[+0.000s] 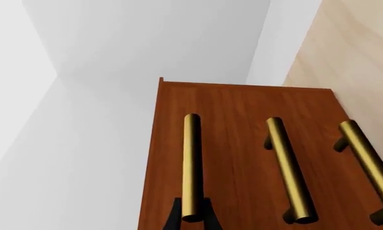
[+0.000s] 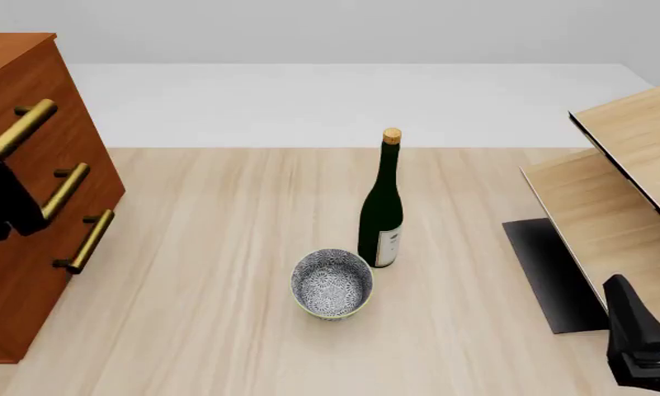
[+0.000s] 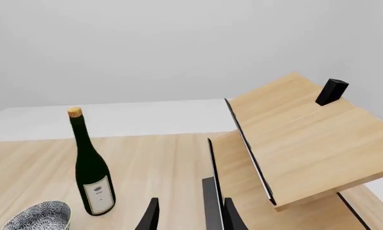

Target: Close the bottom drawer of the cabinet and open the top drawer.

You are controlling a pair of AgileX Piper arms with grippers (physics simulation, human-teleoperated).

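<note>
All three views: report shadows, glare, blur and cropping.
Front view: flat, even light, sharp; the reddish-brown wooden cabinet is cropped at the edge. Left wrist view: soft sheen along the brass bar handles, no blur. Right wrist view: crisp dark green wine bottle, no glare; the pale wooden shelf unit is cropped.

Everything sits in bright, even, diffuse light with no clear source. The tabletop carries almost no shadow, only faint darkening under the wine bottle and patterned bowl. Brass handles show soft highlights along their length. All views are sharp, without blur, glare or edge distortion.
</note>
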